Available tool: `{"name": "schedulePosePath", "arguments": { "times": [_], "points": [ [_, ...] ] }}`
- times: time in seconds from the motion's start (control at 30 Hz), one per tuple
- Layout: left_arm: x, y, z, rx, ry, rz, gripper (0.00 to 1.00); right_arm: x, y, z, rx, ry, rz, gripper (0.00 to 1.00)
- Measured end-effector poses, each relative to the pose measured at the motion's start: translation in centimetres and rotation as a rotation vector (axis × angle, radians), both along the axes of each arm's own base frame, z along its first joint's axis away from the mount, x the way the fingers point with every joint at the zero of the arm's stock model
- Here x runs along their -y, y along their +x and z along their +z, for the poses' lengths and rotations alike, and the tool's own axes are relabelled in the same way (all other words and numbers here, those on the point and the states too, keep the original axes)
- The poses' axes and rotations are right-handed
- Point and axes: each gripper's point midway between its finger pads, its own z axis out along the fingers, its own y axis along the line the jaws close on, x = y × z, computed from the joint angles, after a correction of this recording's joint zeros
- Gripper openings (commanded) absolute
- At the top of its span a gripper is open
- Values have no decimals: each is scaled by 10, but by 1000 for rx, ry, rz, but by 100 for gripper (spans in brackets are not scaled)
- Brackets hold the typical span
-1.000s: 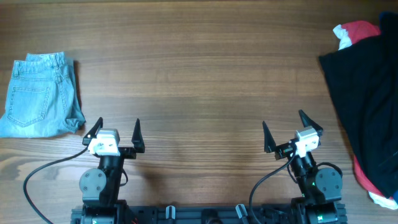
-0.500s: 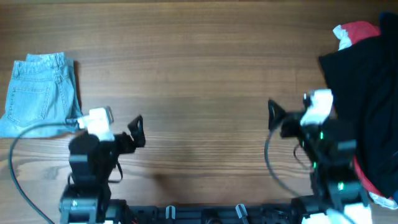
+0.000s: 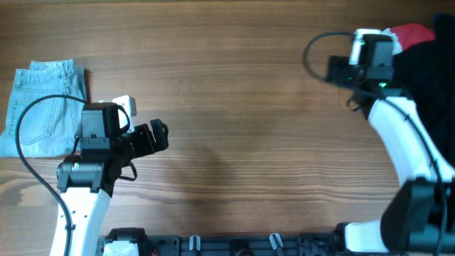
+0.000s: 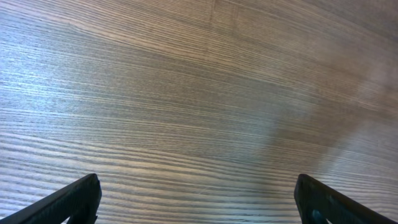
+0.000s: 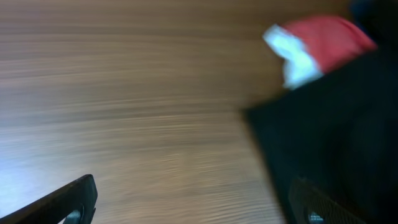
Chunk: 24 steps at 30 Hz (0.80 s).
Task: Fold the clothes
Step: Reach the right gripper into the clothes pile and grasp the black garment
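Note:
The black shorts (image 3: 435, 107) lie in a heap at the table's right edge; in the right wrist view they (image 5: 336, 137) fill the right side. My right gripper (image 3: 340, 71) is open and empty, held out at the heap's far left corner; in the right wrist view (image 5: 193, 205) its right finger (image 5: 317, 205) is over the black fabric and the left one over bare wood. My left gripper (image 3: 158, 136) is open and empty over bare wood at the left, as the left wrist view (image 4: 199, 208) shows. No waist button or lining shows.
Folded light blue denim shorts (image 3: 43, 107) lie at the left edge, just left of my left arm. A red garment (image 3: 412, 32) with a white piece (image 5: 295, 59) sticks out from under the black heap at the far right corner. Wooden table (image 3: 234, 92).
Both arms have moved out of their rest pose at the front edge. The right arm has swung far out to the black heap's far corner. The left arm has tipped its gripper down.

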Motion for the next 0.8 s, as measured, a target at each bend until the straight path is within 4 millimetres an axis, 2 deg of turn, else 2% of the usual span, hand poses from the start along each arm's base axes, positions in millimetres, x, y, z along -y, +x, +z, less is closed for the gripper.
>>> {"name": "schedulePosePath", "arguments": {
  "times": [0.03,0.1,0.2,0.3,0.33,0.37,0.43,0.5,0.57,0.63,0.8],
  "points": [
    [0,0,0,0,0,0,100,23,1,-17,-26,-5,-54,100],
    [0,1,1,4,0,0,100,54,-2,-52,-88,-5,-125,99],
    [0,3,3,17,-1,0,100,77,-1,-87,-124,2,-173,100],
    [0,7,6,37,-1,0,100,89,0,-108,-138,3,-200,99],
    [0,9,7,45,-1,0,100,92,0,-117,-147,5,-204,95],
    [0,10,7,47,-1,0,100,92,0,-125,-152,10,-208,87],
    [0,10,7,50,-1,0,100,95,4,-125,-141,-1,-212,68],
    [0,10,8,50,-1,0,100,99,6,-126,-138,-19,-221,39],
    [0,10,8,50,-1,0,100,103,5,-127,-144,-40,-233,18],
    [0,10,8,50,-1,0,100,105,3,-129,-153,-52,-243,4],
    [0,10,8,50,-1,0,100,105,-2,-131,-172,-53,-262,4]
  ]
}}
